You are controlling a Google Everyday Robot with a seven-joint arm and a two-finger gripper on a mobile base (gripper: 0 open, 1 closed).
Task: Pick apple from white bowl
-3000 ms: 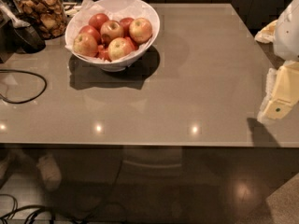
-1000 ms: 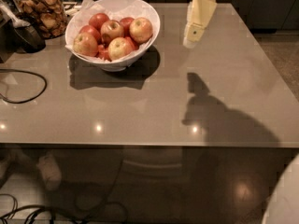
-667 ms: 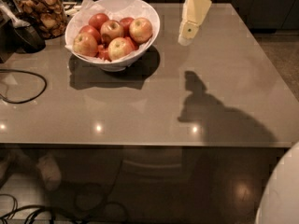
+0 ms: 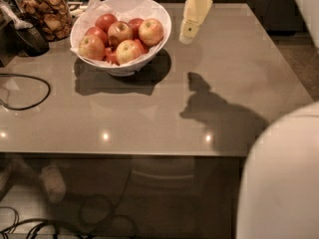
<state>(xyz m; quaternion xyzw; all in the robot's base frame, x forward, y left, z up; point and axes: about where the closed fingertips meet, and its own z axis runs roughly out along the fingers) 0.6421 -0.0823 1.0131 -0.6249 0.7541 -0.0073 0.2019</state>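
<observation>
Grey-brown glossy table [image 4: 149,113] under everything. At its 11 o'clock, white bowl [image 4: 122,68], paper-lined, heaped with apples. Just beside the bowl's rim at 2 o'clock, pale gripper [image 4: 188,33] hanging above the tabletop, touching nothing; open or closed, impossible to tell. At 9 o'clock from the gripper, apple [image 4: 151,32], yellow-orange with red blush, on the heap's 2 o'clock edge, near the rim

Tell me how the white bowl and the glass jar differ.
The white bowl is wide, open and opaque; the glass jar is see-through. The white bowl holds apples on crumpled paper; the glass jar holds brown snacks. The white bowl sits close beside the gripper, which hovers over the table; the glass jar stands farther off. Both stand on the table.
</observation>
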